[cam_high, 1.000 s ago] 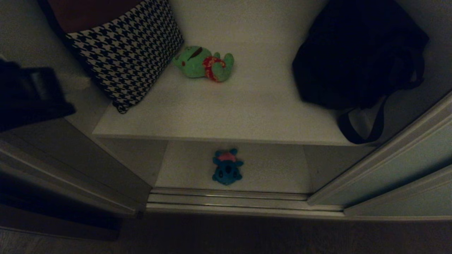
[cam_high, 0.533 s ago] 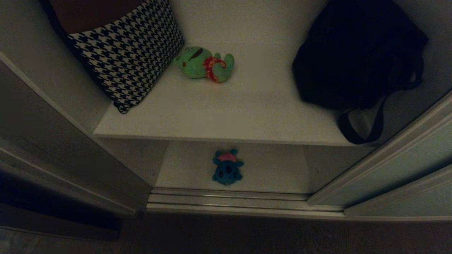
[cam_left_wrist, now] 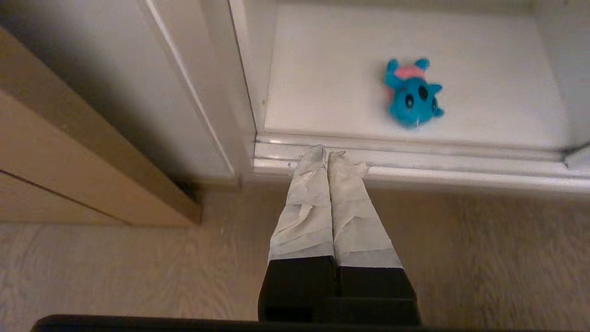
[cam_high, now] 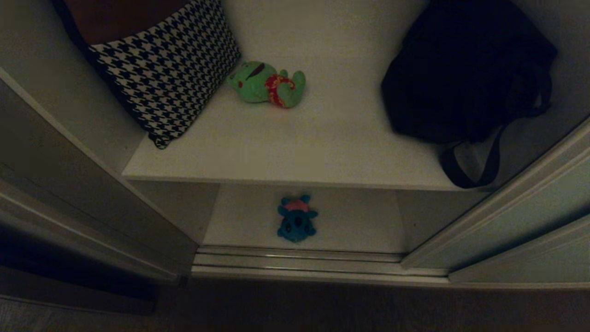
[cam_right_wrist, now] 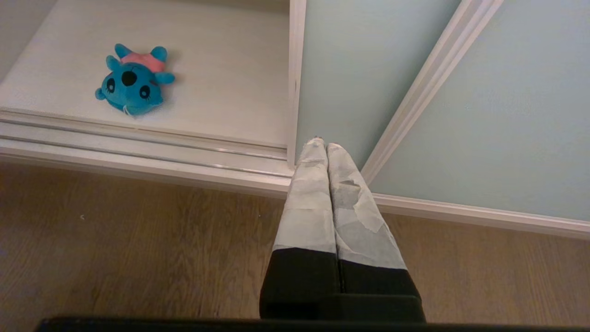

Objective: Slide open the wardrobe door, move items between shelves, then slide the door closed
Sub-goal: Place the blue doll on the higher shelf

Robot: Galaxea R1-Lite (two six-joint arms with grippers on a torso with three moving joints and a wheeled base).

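Wardrobe door [cam_high: 521, 221] open; blue toy [cam_high: 296, 223] lower centre, green toy [cam_high: 267, 84] upper centre. Left tool [cam_left_wrist: 327, 154] and right tool [cam_right_wrist: 321, 144] clenched, empty. Next likely: closing the door.

left claw [cam_left_wrist: 327, 157] pressed closed, pointing mostly forward, right claw [cam_right_wrist: 321, 145] likewise closed, empty

Upper shelf [cam_high: 286, 152] is being occupied by cushion [cam_high: 166, 69] at left, one plush toy [cam_high: 267, 84] just right of it, bag [cam_high: 465, 74] at right. Lower shelf [cam_high: 359, 221] below is being occupied by second toy [cam_high: 296, 219], behind the door track [cam_high: 299, 263]. Sliding door [cam_high: 521, 216] is being kept at right.
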